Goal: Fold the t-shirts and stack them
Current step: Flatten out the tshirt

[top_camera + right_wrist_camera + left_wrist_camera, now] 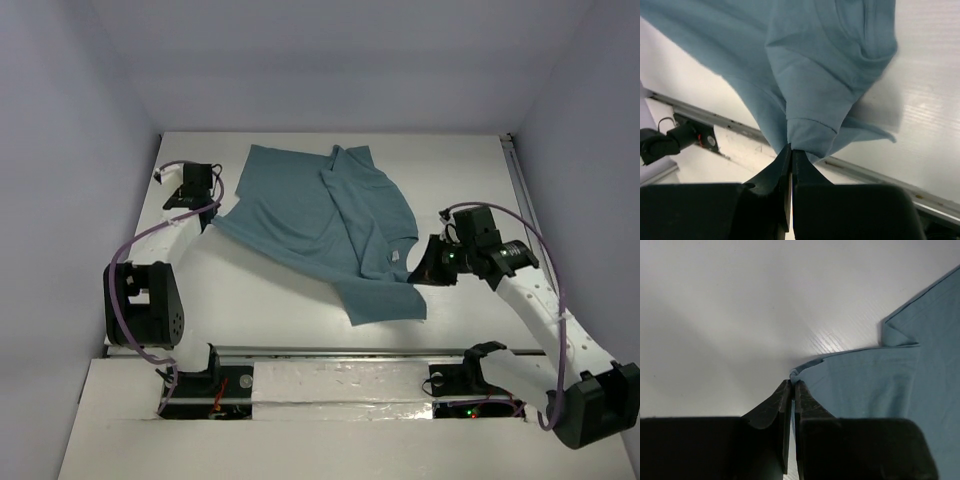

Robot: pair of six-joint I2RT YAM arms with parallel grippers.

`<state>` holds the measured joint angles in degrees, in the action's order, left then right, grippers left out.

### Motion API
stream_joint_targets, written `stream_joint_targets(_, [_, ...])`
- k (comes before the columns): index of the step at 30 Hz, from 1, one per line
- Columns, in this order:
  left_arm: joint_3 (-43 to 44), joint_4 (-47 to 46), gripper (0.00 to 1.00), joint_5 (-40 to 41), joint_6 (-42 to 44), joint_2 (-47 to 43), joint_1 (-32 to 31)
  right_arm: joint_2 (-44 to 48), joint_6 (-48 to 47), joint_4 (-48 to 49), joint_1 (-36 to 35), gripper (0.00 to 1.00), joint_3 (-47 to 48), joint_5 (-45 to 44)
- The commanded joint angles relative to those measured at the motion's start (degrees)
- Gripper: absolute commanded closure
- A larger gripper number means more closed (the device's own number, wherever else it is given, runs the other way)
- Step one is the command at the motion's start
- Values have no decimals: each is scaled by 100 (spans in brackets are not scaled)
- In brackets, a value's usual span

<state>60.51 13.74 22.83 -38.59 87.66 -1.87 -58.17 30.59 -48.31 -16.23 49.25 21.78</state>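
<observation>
A plain teal-blue t-shirt (318, 226) lies spread and partly doubled over in the middle of the white table. My left gripper (212, 221) is shut on its left corner, lifted above the table; the left wrist view shows the cloth (875, 390) pinched at the tips of that gripper (793, 384). My right gripper (418, 262) is shut on the neckline at the shirt's right side and holds it lifted. In the right wrist view the cloth (820, 75) hangs from the tips of that gripper (791, 149).
A metal rail (340, 351) runs along the table's near edge in front of the arm bases. White walls enclose the table (480, 170) at the back and sides. A cable loops beside the left arm (140, 240).
</observation>
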Motion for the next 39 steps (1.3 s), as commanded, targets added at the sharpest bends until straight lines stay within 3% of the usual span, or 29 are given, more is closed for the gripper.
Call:
stream_joint_targets(1, [163,41,100,90,247,-56,64,-123,-203,-189,-29,100,129,-420])
stream_joint_targets(3, [6,24,100,12,281,-91,169,-448,-19,424,-29,100,-117,-333])
stream_joint_targets(4, [-56,6,100,-6,308,-152,169,-771,0,559,-29,96,-179,-280])
stream_joint_targets(5, [-118,-20,100,-7,343,-196,222,-931,-9,630,-29,85,-188,-271])
stream_joint_targets(6, [-214,-38,100,11,422,-249,300,-1046,-53,639,-29,44,-171,-419])
stream_joint_targets(7, [-250,-46,100,2,457,-310,353,-1108,-175,639,-29,22,-118,-577])
stream_joint_targets(8, [-276,-73,100,-15,484,-337,406,-1091,-237,630,-29,3,-40,-787])
stream_joint_targets(9, [-294,-82,100,-59,519,-363,485,-1100,-298,674,40,0,170,-1146])
stream_joint_targets(14, [-207,-29,100,-200,616,-477,486,-2062,-299,1463,418,1,567,-1159])
stream_joint_targets(17, [-241,-20,100,-358,668,-609,486,-2715,-107,2009,419,16,752,-1334])
stream_joint_targets(21, [-408,-11,100,-621,712,-829,486,-3865,105,2536,419,19,954,-1616])
stream_joint_targets(24, [-601,-29,100,-788,782,-1040,486,-4341,254,2713,419,40,1279,-1668])
stream_joint_targets(28, [-803,76,100,-991,853,-1321,433,-5185,290,2854,472,100,2130,-1599])
stream_joint_targets(32, [-831,243,100,-1079,923,-1760,433,-6571,369,2591,664,100,4131,-1106])
stream_joint_targets(34, [-682,296,100,-921,976,-1822,433,-6986,404,1995,787,100,5734,-1045])
stream_joint_targets(36, [-489,366,100,-720,1046,-1744,433,-7199,509,1713,980,99,6471,-948])
stream_joint_targets(37, [-253,384,100,-675,1072,-1691,433,-7130,562,1711,1060,67,6726,-834])
stream_joint_targets(39, [12,445,100,-605,1108,-1524,433,-6640,501,1564,1192,24,6659,-658])
